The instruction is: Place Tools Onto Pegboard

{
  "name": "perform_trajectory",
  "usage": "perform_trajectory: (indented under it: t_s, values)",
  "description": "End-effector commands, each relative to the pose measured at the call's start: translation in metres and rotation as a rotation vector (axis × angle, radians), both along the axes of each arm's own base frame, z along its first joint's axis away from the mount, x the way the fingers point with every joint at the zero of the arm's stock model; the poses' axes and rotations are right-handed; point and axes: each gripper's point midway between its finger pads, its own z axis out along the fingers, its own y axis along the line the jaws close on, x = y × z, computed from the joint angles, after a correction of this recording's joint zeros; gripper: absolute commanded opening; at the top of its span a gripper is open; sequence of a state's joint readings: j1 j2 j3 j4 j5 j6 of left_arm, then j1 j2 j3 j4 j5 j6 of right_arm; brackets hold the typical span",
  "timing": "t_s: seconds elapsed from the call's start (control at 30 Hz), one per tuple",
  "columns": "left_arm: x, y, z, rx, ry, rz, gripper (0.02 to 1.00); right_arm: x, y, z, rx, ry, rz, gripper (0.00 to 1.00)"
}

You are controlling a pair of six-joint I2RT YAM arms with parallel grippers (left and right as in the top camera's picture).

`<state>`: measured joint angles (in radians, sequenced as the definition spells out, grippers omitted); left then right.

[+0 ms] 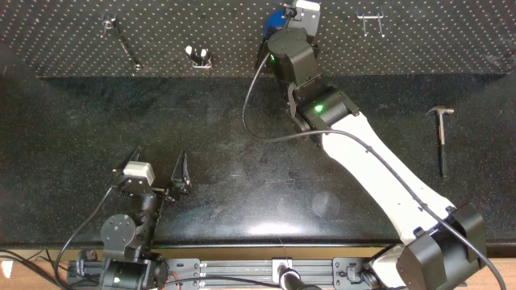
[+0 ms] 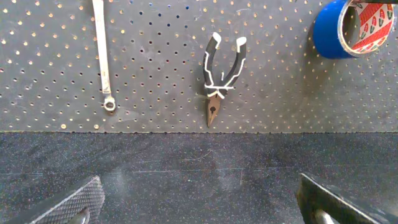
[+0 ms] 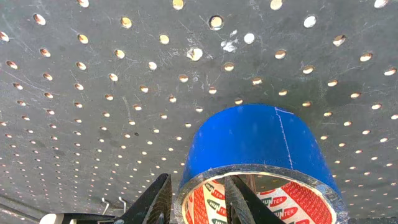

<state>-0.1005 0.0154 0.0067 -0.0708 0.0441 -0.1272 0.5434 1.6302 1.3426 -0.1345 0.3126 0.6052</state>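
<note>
With the right fingers [image 3: 155,202] pinching the tape roll [image 3: 255,140] at the far pegboard [image 3: 93,93], hooking it on probably comes next; the left fingers [image 2: 74,202] gape empty.

Your left pincer [image 1: 159,165] has bare worktop [image 1: 218,137] all around it, so the middle and left side are easy going. The big thing in the way is the right arm [image 1: 379,173]. It cuts diagonally from the bottom right corner up to the pegboard [image 1: 451,40]. A hammer [image 1: 441,137] lies out by the right edge. On the board, the wrench [image 2: 102,50], pliers [image 2: 221,74] and blue tape roll [image 2: 336,31] are well apart with bare holes between, and a hook [image 1: 370,22] sits right of the tape.
</note>
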Motion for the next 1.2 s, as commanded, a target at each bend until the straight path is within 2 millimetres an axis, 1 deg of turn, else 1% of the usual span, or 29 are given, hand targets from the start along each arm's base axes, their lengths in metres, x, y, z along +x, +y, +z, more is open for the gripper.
perform_trajectory:
  t_s: [0.03,0.13,0.33,0.53,0.83,1.03,1.1,1.2]
  values:
    - [0.000,0.002,0.000,0.013,-0.005,0.012,0.993,-0.006,0.006,0.025,0.036,-0.041,0.022,0.310]
    - [0.000,0.002,0.000,0.013,-0.005,0.012,0.993,-0.008,0.011,0.024,0.046,-0.034,0.051,0.301]
    - [0.000,0.002,0.000,0.013,-0.005,0.012,0.991,-0.009,0.014,0.024,0.044,-0.032,0.058,0.292]
    - [0.000,0.002,0.000,0.013,-0.005,0.012,0.993,-0.014,0.011,0.023,0.034,-0.015,0.057,0.277]
    - [0.000,0.002,0.000,0.013,-0.005,0.012,0.993,-0.021,0.010,0.031,0.038,-0.022,0.064,0.272]
    - [0.000,0.002,0.000,0.013,-0.005,0.012,0.993,-0.036,0.005,0.029,0.012,0.022,0.071,0.272]
    - [0.000,0.002,0.000,0.013,-0.005,0.012,0.993,-0.044,0.005,0.030,0.002,0.038,0.080,0.275]
    - [0.000,0.002,0.000,0.013,-0.005,0.012,0.991,-0.063,-0.001,0.030,-0.020,0.073,0.093,0.275]
